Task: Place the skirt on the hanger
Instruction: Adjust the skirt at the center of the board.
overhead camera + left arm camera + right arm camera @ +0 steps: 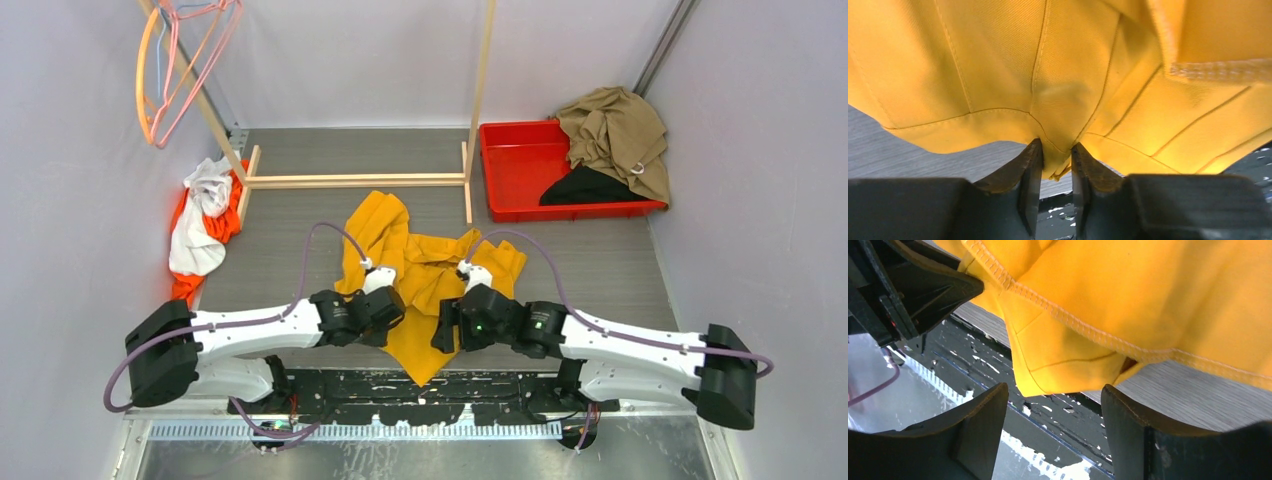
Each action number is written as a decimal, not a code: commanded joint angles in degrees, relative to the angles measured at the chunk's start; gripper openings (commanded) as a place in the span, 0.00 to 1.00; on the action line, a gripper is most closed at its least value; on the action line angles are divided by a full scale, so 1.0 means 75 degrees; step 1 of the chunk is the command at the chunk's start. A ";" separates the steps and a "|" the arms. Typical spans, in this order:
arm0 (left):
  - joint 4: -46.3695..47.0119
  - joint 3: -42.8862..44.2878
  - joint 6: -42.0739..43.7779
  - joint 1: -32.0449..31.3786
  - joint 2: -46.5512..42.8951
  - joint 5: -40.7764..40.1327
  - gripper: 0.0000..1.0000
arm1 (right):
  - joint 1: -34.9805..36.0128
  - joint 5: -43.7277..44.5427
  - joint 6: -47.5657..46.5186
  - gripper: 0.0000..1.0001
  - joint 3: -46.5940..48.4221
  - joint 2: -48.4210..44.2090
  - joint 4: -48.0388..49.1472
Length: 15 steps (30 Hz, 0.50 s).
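Yellow skirt (998, 75) hem pinched in left end effector (1055, 148); right end effector (1053, 393) gapes empty.

Red tray (518, 168), tan garment (615, 130), white cloth (193, 243)

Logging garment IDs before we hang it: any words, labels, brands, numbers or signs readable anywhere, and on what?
None readable in any view.
yellow skirt: no tag or print shows; the wrist views give only seams and stitching.
red tray: no lettering visible.
hangers: bare wire, too thin and small to show any marking.
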 commanded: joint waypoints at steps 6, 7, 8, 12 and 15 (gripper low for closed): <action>0.0167 0.1530 0.0985 0.0740 -0.0213 0.0060 0.19 | 0.0030 0.1873 -0.0106 0.76 0.0865 -0.1858 -0.2024; 0.0100 0.1771 0.1133 0.0898 -0.0230 0.0372 0.19 | 0.0030 0.2100 -0.0128 0.77 0.0932 -0.1942 -0.2141; 0.0046 0.2017 0.1298 0.1072 -0.0237 0.0642 0.19 | 0.0030 0.2212 -0.0147 0.77 0.0999 -0.2013 -0.2226; -0.0312 0.3086 0.1909 0.1658 -0.0153 0.1127 0.19 | 0.0027 0.2468 -0.0308 0.77 0.1197 -0.1807 -0.2273; -0.0508 0.3868 0.2231 0.2315 -0.0042 0.1708 0.18 | 0.0030 0.2513 -0.0502 0.76 0.1283 -0.1434 -0.2039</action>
